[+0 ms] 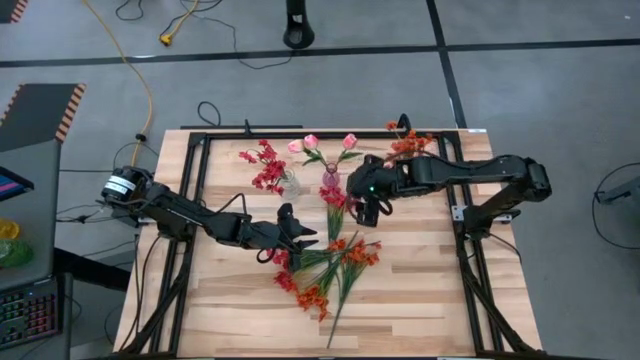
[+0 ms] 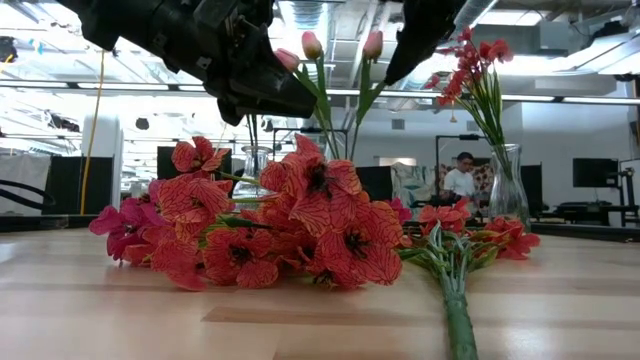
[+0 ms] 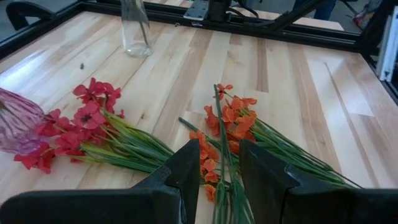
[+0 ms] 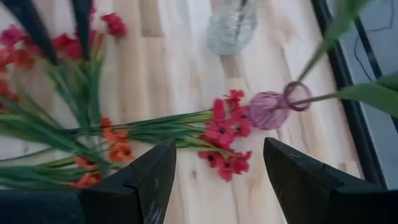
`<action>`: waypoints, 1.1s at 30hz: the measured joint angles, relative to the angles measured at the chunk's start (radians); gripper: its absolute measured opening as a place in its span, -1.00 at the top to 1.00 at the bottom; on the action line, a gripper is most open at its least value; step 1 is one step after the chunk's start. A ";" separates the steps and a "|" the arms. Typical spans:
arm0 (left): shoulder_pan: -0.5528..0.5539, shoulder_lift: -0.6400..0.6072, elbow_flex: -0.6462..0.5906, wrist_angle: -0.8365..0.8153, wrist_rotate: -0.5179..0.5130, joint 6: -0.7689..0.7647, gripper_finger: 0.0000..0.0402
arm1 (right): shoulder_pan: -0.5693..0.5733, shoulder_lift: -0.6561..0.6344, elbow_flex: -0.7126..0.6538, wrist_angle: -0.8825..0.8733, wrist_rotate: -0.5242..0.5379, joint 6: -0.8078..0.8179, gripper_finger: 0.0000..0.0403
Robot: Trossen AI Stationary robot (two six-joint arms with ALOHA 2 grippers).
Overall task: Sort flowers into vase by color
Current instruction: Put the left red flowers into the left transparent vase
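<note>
From above, a pale wooden table (image 1: 400, 310) in a black frame carries three vases along its far side: a clear glass vase (image 1: 292, 184) with red blossom sprigs (image 1: 265, 165), a small pink ribbed glass vase (image 1: 330, 178) with pale pink buds (image 1: 311, 142), and a third vase with orange-red sprigs (image 1: 408, 143) near the right arm. A loose heap of red and orange flowers with long green stems (image 1: 330, 265) lies at the table's middle. The left gripper (image 1: 296, 232) hovers at the heap's far-left edge; the right gripper (image 1: 366, 210) hangs just right of the pink vase.

At table height, the loose blossoms (image 2: 300, 225) lie flat in the foreground, a green stem bundle (image 2: 455, 300) running toward the camera, while a tall clear vase (image 2: 507, 185) of orange-red sprigs stands behind. A person (image 2: 461, 178) sits far back in the room.

The left wrist camera shows its dark fingers (image 3: 193, 168) parted, with thin green stems (image 3: 225, 180) of orange sprigs (image 3: 230, 118) between them but not pinched.

The right wrist camera shows its fingers (image 4: 155, 174) spread wide and empty above red blossoms (image 4: 225, 127) lying beside the pink vase (image 4: 270, 109).
</note>
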 joint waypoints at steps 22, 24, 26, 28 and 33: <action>-0.053 -0.001 0.000 -0.066 0.218 -0.049 0.51 | 0.260 0.243 -0.028 0.209 -0.006 0.082 -0.34; -0.063 -0.001 0.000 -0.086 0.218 -0.050 0.51 | 0.266 0.284 -0.028 0.241 -0.006 0.082 -0.34; -0.070 -0.001 0.000 -0.101 0.218 -0.059 0.51 | 0.266 0.318 -0.028 0.270 -0.006 0.082 -0.34; -0.073 -0.001 0.000 -0.119 0.217 -0.063 0.51 | 0.266 0.350 -0.028 0.292 -0.006 0.082 -0.34; -0.077 -0.001 0.000 -0.142 0.217 -0.070 0.51 | 0.251 0.415 -0.028 0.346 -0.007 0.079 -0.34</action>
